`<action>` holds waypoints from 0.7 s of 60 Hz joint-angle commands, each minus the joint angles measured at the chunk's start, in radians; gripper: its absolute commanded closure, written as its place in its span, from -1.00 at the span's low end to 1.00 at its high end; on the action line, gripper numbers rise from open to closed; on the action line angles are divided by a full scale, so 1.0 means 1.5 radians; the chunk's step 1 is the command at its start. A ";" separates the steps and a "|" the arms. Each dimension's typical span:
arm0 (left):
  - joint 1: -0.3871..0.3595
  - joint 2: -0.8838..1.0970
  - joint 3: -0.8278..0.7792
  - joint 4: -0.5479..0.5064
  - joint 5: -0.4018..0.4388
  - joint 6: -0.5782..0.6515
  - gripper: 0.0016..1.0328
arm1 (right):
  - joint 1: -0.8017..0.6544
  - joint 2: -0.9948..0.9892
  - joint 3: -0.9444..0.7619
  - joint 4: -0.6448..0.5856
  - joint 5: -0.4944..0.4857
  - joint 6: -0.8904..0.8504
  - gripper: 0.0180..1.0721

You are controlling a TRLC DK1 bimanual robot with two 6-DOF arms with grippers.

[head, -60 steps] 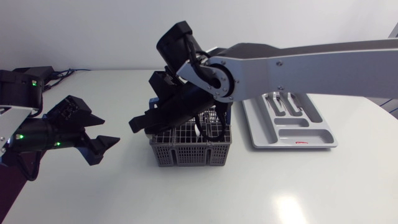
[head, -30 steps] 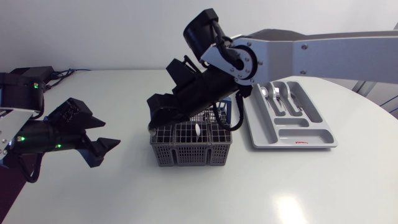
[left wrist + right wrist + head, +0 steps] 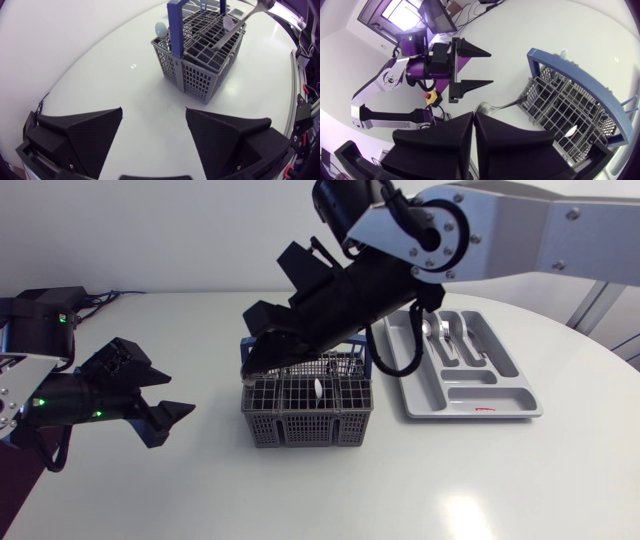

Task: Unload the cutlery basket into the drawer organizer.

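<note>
The grey cutlery basket [image 3: 305, 420] with a blue handle [image 3: 176, 25] stands mid-table. My right gripper [image 3: 248, 370] hovers over the basket's left edge, shut on the end of a steel cutlery piece [image 3: 502, 105]. That piece slants up out of the basket [image 3: 200, 75] in the left wrist view [image 3: 239, 27]. A white spoon [image 3: 318, 390] stands in a cell. The grey drawer organizer [image 3: 500, 395] lies to the right, with cutlery [image 3: 445, 332] in its far slots. My left gripper [image 3: 180, 395] is open and empty, left of the basket [image 3: 570, 100] and pointing at it.
The right arm's silver link [image 3: 520, 225] spans the table above the organizer. Bare white tabletop [image 3: 300, 490] lies in front of the basket and between it and the left gripper [image 3: 154, 112].
The right arm has risen and drawn back to the right, its gripper climbing from the basket's left side to above its rim. The left arm has stayed put.
</note>
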 commanded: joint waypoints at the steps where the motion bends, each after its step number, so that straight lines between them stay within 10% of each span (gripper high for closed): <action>1: -0.005 0.012 -0.016 0.005 0.008 0.012 -0.78 | -0.006 -0.027 0.014 -0.016 -0.002 0.000 0.83; 42: -0.029 0.015 -0.007 0.005 0.008 0.004 -0.78 | -0.203 -0.209 0.005 -0.240 -0.025 -0.094 0.83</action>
